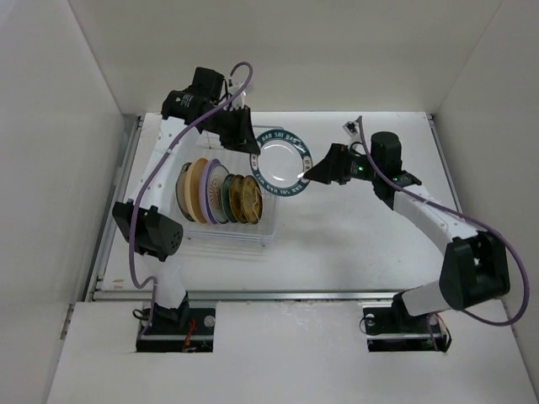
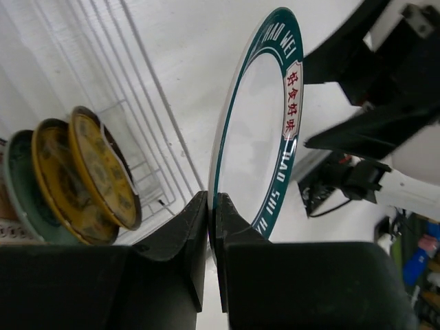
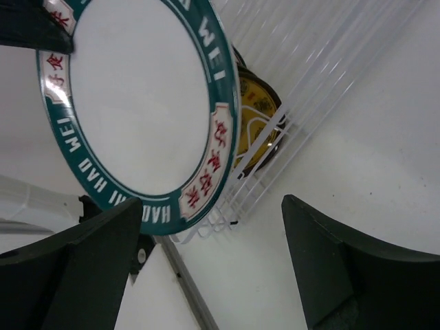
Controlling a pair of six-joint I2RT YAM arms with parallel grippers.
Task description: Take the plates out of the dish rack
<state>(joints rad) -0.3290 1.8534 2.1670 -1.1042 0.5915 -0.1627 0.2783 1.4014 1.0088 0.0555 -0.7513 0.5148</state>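
Left gripper (image 2: 212, 203) pinched shut on the rim of the glossy round green-rimmed white plate (image 1: 282, 162), held just off the dish rack (image 1: 253, 240) far-right corner. Right gripper (image 1: 313, 174) jaws wide at the opposite rim. Other plates (image 1: 221, 192) upright in the pale wire grid.

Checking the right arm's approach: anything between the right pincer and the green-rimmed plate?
Nothing visible. The open right pincer faces the green-rimmed plate directly. The left pincer grips the plate's opposite rim, and the dish rack sits beyond the plate, off that path.
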